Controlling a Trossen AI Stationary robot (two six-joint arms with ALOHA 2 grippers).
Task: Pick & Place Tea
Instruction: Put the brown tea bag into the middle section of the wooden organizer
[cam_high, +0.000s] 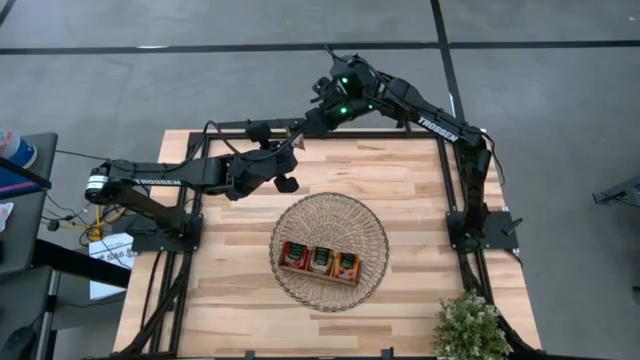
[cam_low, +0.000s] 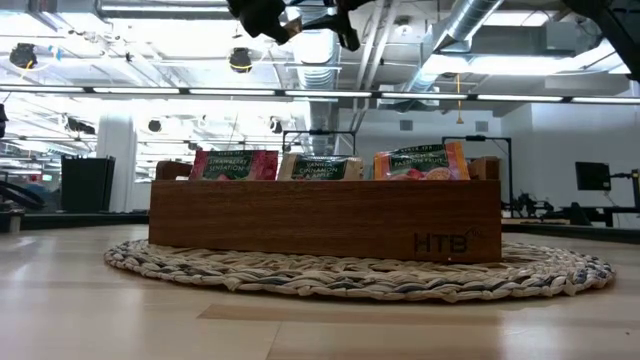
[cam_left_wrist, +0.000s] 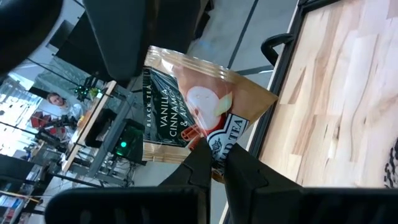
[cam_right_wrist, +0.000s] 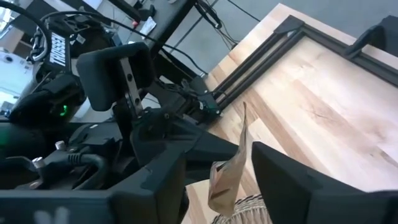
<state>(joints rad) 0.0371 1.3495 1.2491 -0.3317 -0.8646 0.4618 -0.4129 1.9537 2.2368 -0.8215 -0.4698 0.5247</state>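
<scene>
Right wrist view: tea sachet (cam_right_wrist: 231, 171) edge-on between parted right fingers (cam_right_wrist: 214, 174), its far corner clamped in left fingers (cam_left_wrist: 214, 163).

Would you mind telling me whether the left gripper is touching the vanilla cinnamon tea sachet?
Touching. In the left wrist view the left gripper has its two dark fingers pinched shut on the lower edge of the sachet, holding it up.

arms: 2 | tea sachet held aloft (cam_left_wrist: 193, 112): 1 | sachet stacks in tray (cam_high: 320, 259): 3 | wooden tray (cam_low: 325, 218): 1 | wicker basket (cam_high: 372, 225): 1 | plant (cam_high: 470, 325): 1
</scene>
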